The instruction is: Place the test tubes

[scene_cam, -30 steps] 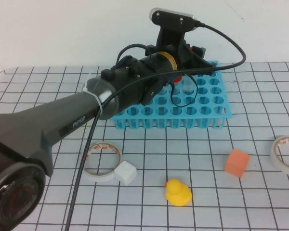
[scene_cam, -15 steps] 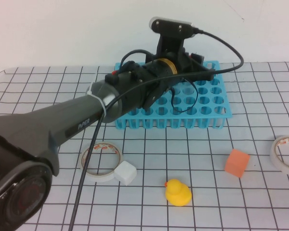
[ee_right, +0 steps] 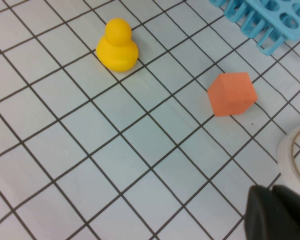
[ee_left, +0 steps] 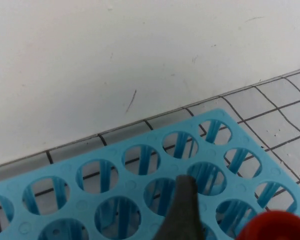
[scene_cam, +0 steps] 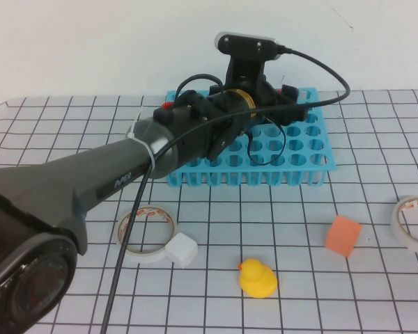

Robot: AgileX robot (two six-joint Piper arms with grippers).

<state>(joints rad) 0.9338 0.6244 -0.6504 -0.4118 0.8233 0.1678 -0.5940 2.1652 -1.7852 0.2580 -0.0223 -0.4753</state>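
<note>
1. Left arm: dark grey, reaching from the near left corner diagonally across the gridded table to the rack at the back.
2. Tape roll: white ring, lying flat on the near left part of the table, partly under the arm's black cable.
3. White cube: touching the near right edge of that tape roll.
4. Test tube rack: light blue, many round holes, standing at the back centre of the table near the wall.
5. Yellow duck: toy, upright, at the near centre, well apart from the rack.
6. Left gripper: poised over the rear rows of the rack, with its wrist camera on top. Whether the jaws are parted or closed cannot be told.
7. Test tube: only its red cap shows, in the left wrist view, close beside the left gripper and above the rack's holes. Whether it sits in a hole cannot be told.
8. Orange block: on the table, right of the duck.
9. Second tape roll: white, at the right edge.
10. Right gripper: seen only in its own wrist view, above the table near the second tape roll. Jaws closed together, holding nothing.
</note>
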